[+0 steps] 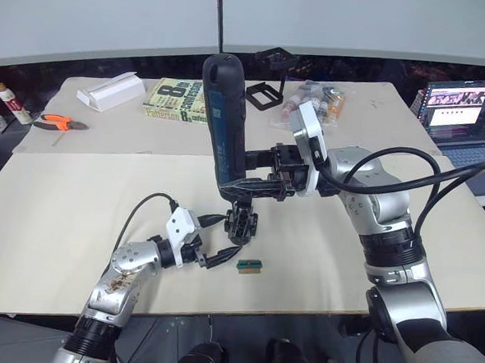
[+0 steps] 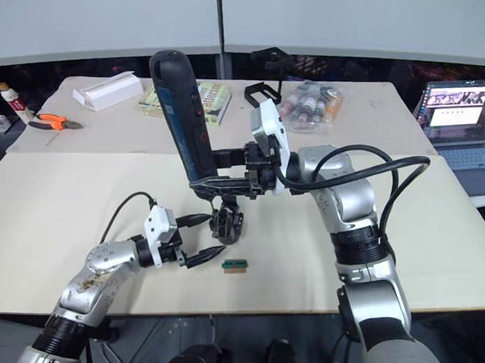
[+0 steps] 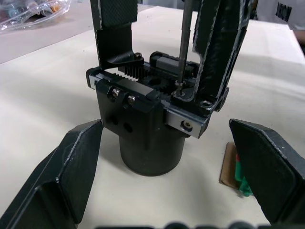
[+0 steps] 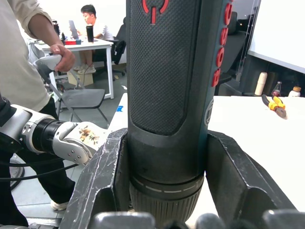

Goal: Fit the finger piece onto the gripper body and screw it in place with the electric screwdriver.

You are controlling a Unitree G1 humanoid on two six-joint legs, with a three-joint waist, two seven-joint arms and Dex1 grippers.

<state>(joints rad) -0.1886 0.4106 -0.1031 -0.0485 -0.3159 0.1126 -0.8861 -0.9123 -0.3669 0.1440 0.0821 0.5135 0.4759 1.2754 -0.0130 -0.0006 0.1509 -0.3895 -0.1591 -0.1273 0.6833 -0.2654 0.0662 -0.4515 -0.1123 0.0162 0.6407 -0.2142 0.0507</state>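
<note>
Beige table (image 1: 77,196), laptop (image 1: 465,113) at edge, pliers (image 1: 57,122)

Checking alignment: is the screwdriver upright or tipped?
Nearly upright: the electric screwdriver stands over the gripper body, bit down.

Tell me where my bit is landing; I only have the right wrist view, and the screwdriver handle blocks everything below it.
Observer: The left wrist view shows the electric screwdriver with its bit coming down onto a screw head on top of the gripper body, right beside the upright finger piece.
Operator: Is the left gripper bracing the body?
Observer: No. The left gripper is open, with one finger on each side of the gripper body and a gap on both sides.
Operator: Anything lying close by?
Observer: A small green-and-brown block lies flat just on the robot's near side of the body's base.
</note>
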